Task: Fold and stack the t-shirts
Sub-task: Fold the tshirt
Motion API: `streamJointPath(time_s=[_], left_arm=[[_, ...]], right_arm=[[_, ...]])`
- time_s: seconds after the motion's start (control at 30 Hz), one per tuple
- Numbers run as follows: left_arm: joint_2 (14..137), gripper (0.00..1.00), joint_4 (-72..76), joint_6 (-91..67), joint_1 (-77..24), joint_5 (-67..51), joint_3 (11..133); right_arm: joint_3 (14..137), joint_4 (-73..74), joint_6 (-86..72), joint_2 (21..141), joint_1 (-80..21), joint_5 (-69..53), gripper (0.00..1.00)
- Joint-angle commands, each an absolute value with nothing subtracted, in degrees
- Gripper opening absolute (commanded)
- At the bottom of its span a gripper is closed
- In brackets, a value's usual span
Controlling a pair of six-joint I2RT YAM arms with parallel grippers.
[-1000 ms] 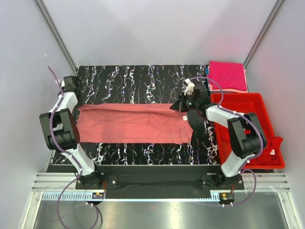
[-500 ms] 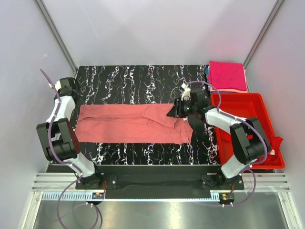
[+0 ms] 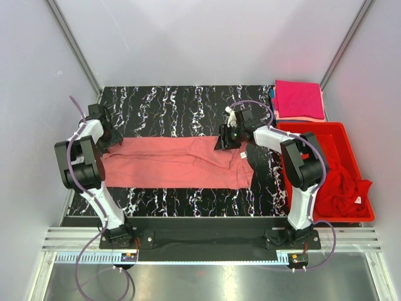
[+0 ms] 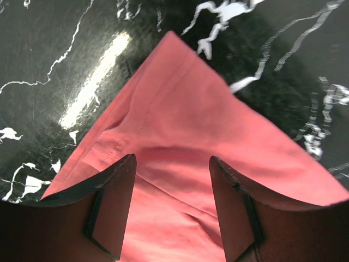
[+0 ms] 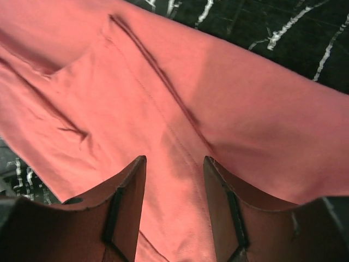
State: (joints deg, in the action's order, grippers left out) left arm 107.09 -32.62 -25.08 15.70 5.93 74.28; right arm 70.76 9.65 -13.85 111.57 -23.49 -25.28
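Observation:
A salmon-pink t-shirt (image 3: pixel 178 162) lies folded into a long flat band across the middle of the table. My left gripper (image 3: pixel 111 139) hangs open over its far left corner (image 4: pixel 180 109), nothing between the fingers (image 4: pixel 112 207). Over the band's far right part hovers my right gripper (image 3: pixel 224 142), also open, with only flat cloth (image 5: pixel 180 131) under its fingers (image 5: pixel 128 202). A folded magenta-pink t-shirt (image 3: pixel 299 99) rests on another folded one at the back right corner. A crumpled red t-shirt (image 3: pixel 341 188) lies in the bin.
A rigid red plastic bin (image 3: pixel 313 130) stands along the table's right side, close beside the right arm. The black marbled tabletop (image 3: pixel 182 106) shows behind and in front of the band.
Both grippers have opened and let go of the salmon shirt's far edge. The right gripper moved left along the far edge, the left one shifted slightly; the band lies flat.

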Motion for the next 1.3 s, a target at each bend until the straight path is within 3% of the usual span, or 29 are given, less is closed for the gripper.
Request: streamJointPath(time_s=[0.0, 0.5, 0.57, 0.63, 0.77, 0.9, 1.13, 1.27], left_arm=[[107.2, 0.61, -34.7, -25.1, 16.0, 9.0, 76.7], [106.7, 0.59, -36.9, -27.2, 16.1, 21.2, 74.5], [106.5, 0.49, -37.0, -27.2, 16.1, 20.4, 74.7], [106.0, 0.47, -37.8, -27.2, 16.1, 21.3, 75.3], [105.4, 0.53, -38.5, -26.1, 16.2, 25.2, 76.6], [106.1, 0.54, -37.0, -23.9, 16.2, 24.5, 76.9], [109.2, 0.47, -39.9, -25.9, 16.4, 27.6, 80.1], [109.0, 0.55, -41.3, -27.5, 17.8, 27.0, 82.2]], right_arm=[[72.8, 14.2, -10.0, 111.1, -23.8, -21.5, 0.54], [69.9, 12.9, -8.1, 107.2, -24.1, -23.6, 0.44], [70.0, 13.2, -7.7, 106.2, -24.1, -23.6, 0.43], [70.6, 13.6, -7.5, 105.7, -24.1, -23.5, 0.42], [71.4, 14.6, -6.9, 106.3, -24.2, -22.9, 0.37], [70.6, 15.5, -6.9, 105.8, -24.2, -21.9, 0.46], [71.5, 16.8, -5.6, 108.1, -24.3, -22.1, 0.51], [72.0, 16.1, -5.5, 108.9, -24.4, -22.7, 0.49]])
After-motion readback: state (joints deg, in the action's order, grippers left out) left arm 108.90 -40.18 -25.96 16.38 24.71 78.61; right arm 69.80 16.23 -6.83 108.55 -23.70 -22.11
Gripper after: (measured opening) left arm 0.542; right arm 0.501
